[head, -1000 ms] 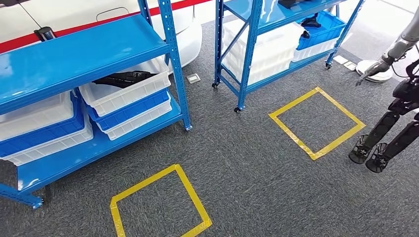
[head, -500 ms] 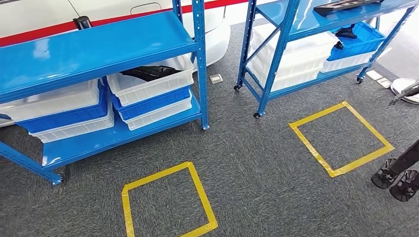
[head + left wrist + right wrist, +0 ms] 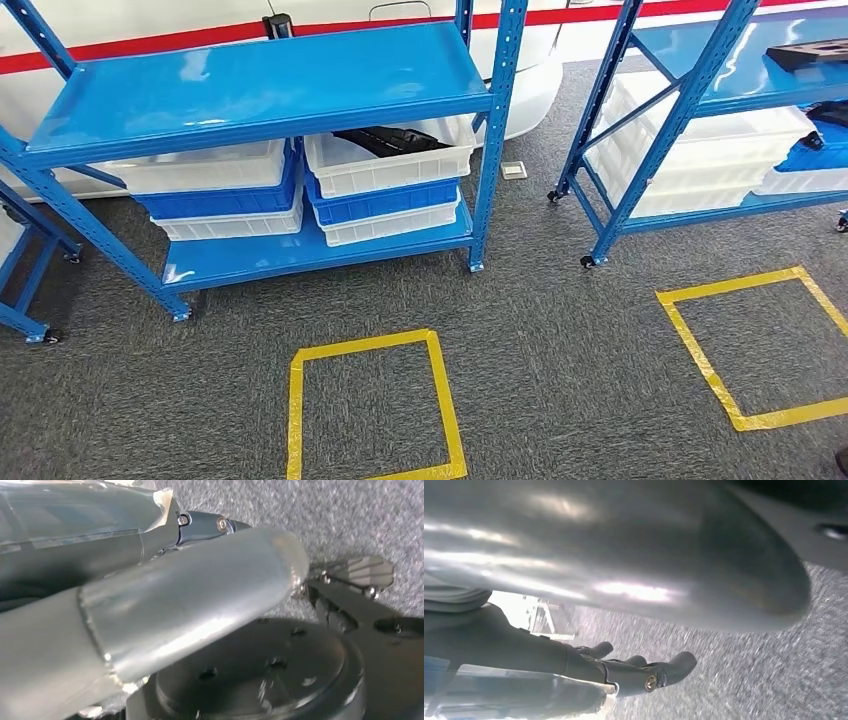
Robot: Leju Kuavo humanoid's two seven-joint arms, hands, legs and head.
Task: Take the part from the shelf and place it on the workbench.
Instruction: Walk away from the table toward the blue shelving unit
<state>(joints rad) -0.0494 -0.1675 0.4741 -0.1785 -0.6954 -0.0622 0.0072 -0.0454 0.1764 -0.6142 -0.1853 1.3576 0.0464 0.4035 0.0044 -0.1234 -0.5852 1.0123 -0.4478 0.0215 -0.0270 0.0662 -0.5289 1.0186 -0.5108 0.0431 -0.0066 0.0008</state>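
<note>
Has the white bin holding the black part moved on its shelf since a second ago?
No. The white bin sits on the same blue bin beside the same shelf post; the whole scene shifted because the camera turned.

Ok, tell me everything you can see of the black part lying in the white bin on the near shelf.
The black part is a long, flat, dark piece, plastic by its look, lying tilted in the top white plastic bin of the right-hand stack on the blue metal shelf's lower level. The upper shelf board hides part of it. Neither hand touches it.
</note>
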